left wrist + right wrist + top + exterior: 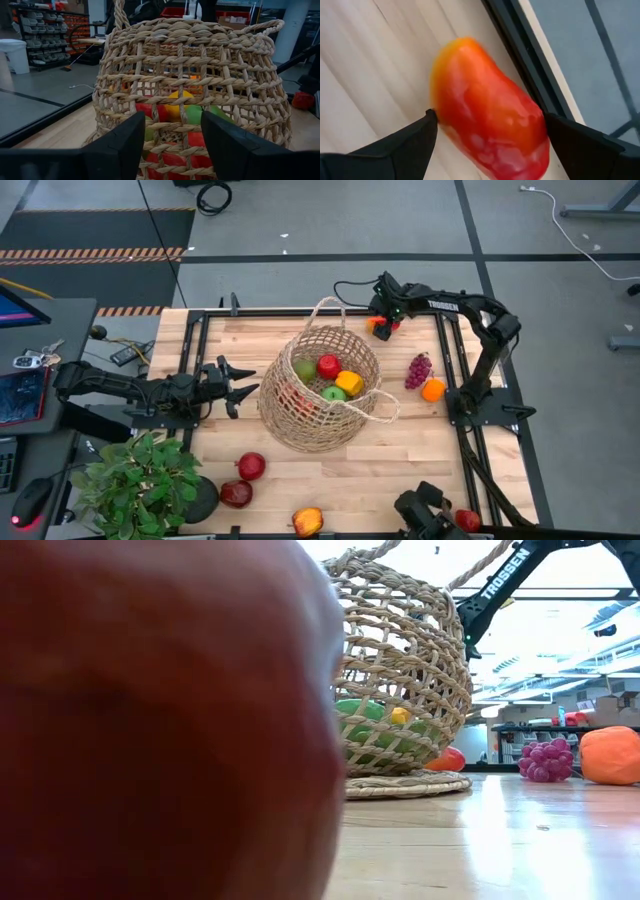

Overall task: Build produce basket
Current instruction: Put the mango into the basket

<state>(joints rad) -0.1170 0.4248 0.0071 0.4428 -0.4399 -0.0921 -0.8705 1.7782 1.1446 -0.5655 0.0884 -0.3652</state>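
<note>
The tan wicker basket (320, 390) stands on its base mid-table, holding red, green and yellow produce (330, 377). My left gripper (243, 387) is level and open just left of the basket's wall (190, 70), with nothing between its fingers. My right gripper (382, 320) points down at the table's far edge and is open. Its fingers stand on either side of a red-orange fruit (490, 100) lying on the wood beside the black rail; I see no hold on it.
Purple grapes (418, 370) and an orange (433, 389) lie right of the basket. Two dark red fruits (245, 478), a red-yellow one (308, 521) and a red one (467, 520) lie near the front edge. A potted plant (140, 480) stands front left. A red fruit (150, 720) fills the low view's left half.
</note>
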